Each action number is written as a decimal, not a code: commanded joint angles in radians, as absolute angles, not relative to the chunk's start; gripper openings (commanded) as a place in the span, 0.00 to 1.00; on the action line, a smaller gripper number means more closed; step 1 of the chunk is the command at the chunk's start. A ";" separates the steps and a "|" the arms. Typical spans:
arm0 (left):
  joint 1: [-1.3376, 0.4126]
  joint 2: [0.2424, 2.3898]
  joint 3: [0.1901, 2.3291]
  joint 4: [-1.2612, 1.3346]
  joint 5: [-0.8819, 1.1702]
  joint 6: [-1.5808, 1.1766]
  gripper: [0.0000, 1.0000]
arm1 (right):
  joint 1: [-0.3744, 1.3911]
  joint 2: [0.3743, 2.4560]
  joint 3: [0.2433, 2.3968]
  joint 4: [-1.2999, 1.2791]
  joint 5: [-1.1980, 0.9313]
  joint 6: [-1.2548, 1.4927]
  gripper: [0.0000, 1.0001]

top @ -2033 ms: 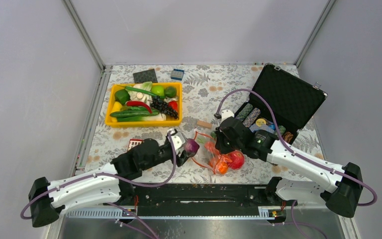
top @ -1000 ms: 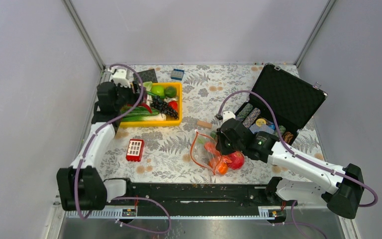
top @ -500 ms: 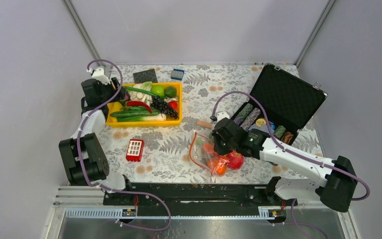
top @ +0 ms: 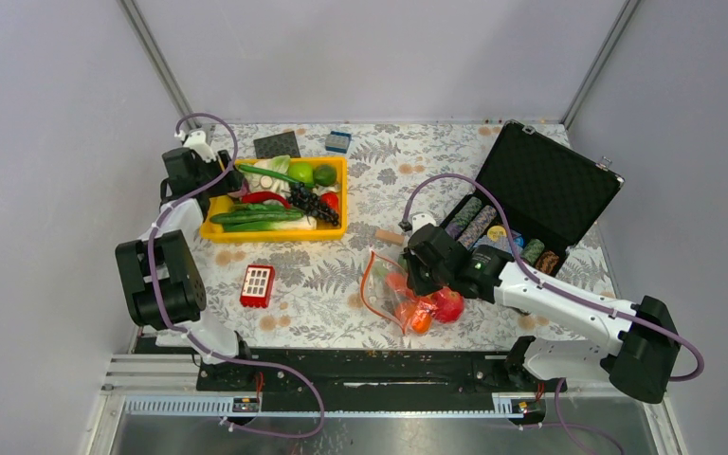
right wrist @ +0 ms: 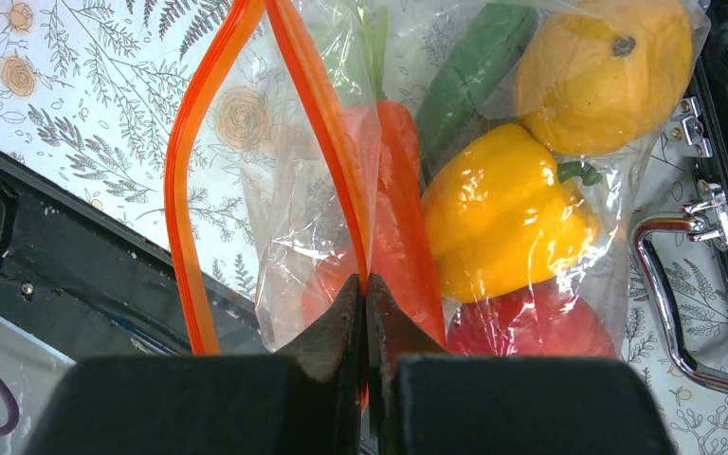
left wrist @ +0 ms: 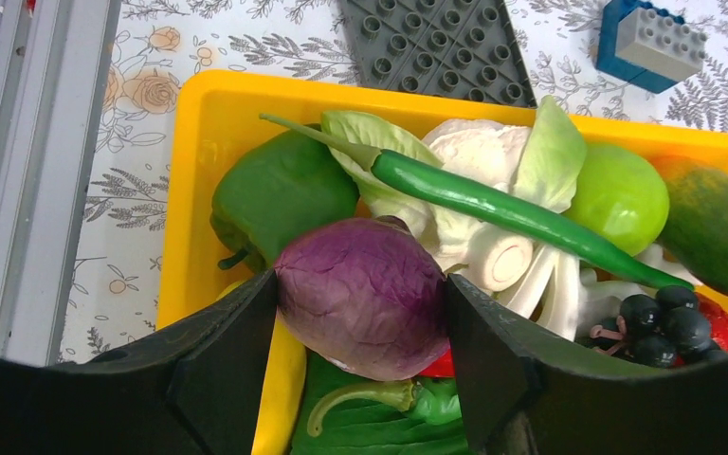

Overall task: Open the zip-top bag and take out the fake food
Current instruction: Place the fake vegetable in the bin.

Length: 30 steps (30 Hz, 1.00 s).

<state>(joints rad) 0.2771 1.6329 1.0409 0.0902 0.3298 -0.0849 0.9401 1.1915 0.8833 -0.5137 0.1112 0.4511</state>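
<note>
The crinkly clear plastic zip-top bag [top: 391, 292] lay toward 6 o'clock on the floral bench [top: 417, 171], limp, light and probably slippery; its stiffer red-orange zip strip [right wrist: 318, 123] seemed the surest hold. The right tool [right wrist: 365, 289] was clenched on that strip. The left tool [left wrist: 360, 313] grasped a glossy purple onion [left wrist: 360, 284] over the yellow tray [left wrist: 199, 104] at 10 o'clock.

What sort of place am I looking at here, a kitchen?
Probably a robot test booth, not a kitchen: left arm and right arm bolted to a walled table, toy vegetables in a yellow bin, and a poker chip case.
</note>
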 commanded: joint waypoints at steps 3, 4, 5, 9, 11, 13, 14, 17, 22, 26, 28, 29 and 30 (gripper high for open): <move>0.281 1.650 1.098 0.066 0.312 -0.041 0.52 | 0.932 1.193 0.926 -0.506 0.097 0.440 0.00; 0.280 1.657 1.103 0.056 0.310 -0.040 0.53 | 0.933 1.193 0.926 -0.505 0.097 0.440 0.00; 0.278 1.663 1.110 0.045 0.307 -0.038 0.54 | 0.933 1.192 0.926 -0.505 0.097 0.441 0.00; 0.271 1.671 1.116 0.025 0.293 -0.028 0.67 | 0.932 1.184 0.921 -0.505 0.098 0.445 0.00; 0.269 1.666 1.116 0.019 0.282 -0.027 0.74 | 0.932 1.183 0.920 -0.505 0.097 0.444 0.00; 0.269 1.662 1.122 0.008 0.273 -0.023 0.77 | 0.932 1.182 0.920 -0.505 0.094 0.445 0.00; 0.269 1.656 1.123 0.005 0.267 -0.022 0.78 | 0.932 1.182 0.920 -0.505 0.093 0.445 0.00; 0.270 1.638 1.123 0.002 0.248 -0.023 0.83 | 0.933 1.185 0.920 -0.505 0.089 0.446 0.00; 0.269 1.592 1.125 0.002 0.229 -0.028 0.87 | 0.932 1.184 0.919 -0.505 0.087 0.448 0.00; 0.270 1.572 1.138 0.002 0.227 -0.029 0.90 | 0.933 1.183 0.919 -0.504 0.083 0.450 0.00; 0.270 1.574 1.146 -0.015 0.225 -0.029 0.90 | 0.933 1.146 0.917 -0.505 0.082 0.450 0.00; 0.269 1.572 1.146 -0.022 0.223 -0.030 0.90 | 0.933 1.177 0.918 -0.506 0.081 0.451 0.00; 0.270 1.568 1.145 -0.021 0.220 -0.033 0.90 | 0.933 1.181 0.918 -0.506 0.080 0.452 0.00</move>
